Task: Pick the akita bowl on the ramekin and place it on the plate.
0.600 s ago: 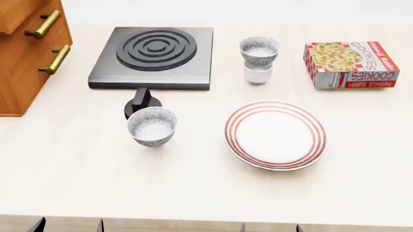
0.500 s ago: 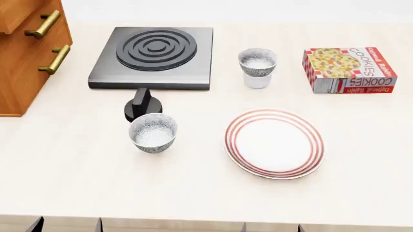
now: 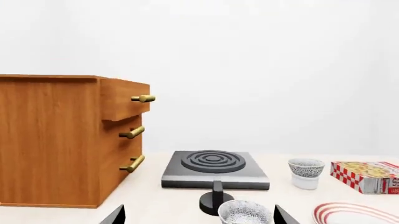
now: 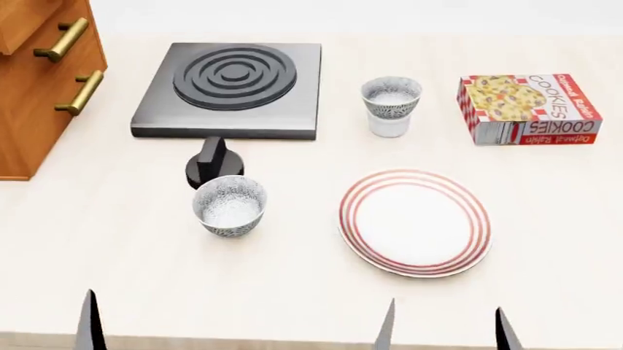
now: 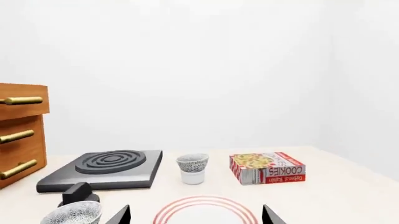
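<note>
The speckled akita bowl (image 4: 392,93) sits upright in the white ramekin (image 4: 389,125) at the back, right of the stove. The wrist views show the same akita bowl (image 3: 306,167) (image 5: 192,163) far ahead. The red-ringed plate (image 4: 416,222) lies nearer, and it holds nothing. My right gripper (image 4: 445,329) is open at the near edge, in line with the plate (image 5: 206,199). My left gripper (image 3: 198,215) is open too. Only one of its fingertips (image 4: 90,324) shows in the head view. Neither gripper holds anything.
A second speckled bowl (image 4: 230,205) stands left of the plate, in front of a black knob (image 4: 212,166). Behind it is the dark stove plate (image 4: 232,87). A wooden drawer cabinet (image 4: 39,80) is at the far left, a cookie box (image 4: 526,108) at the back right.
The fingertips of both grippers have come up into the head view from its lower edge. The head view has shifted slightly. No object on the counter has moved.
</note>
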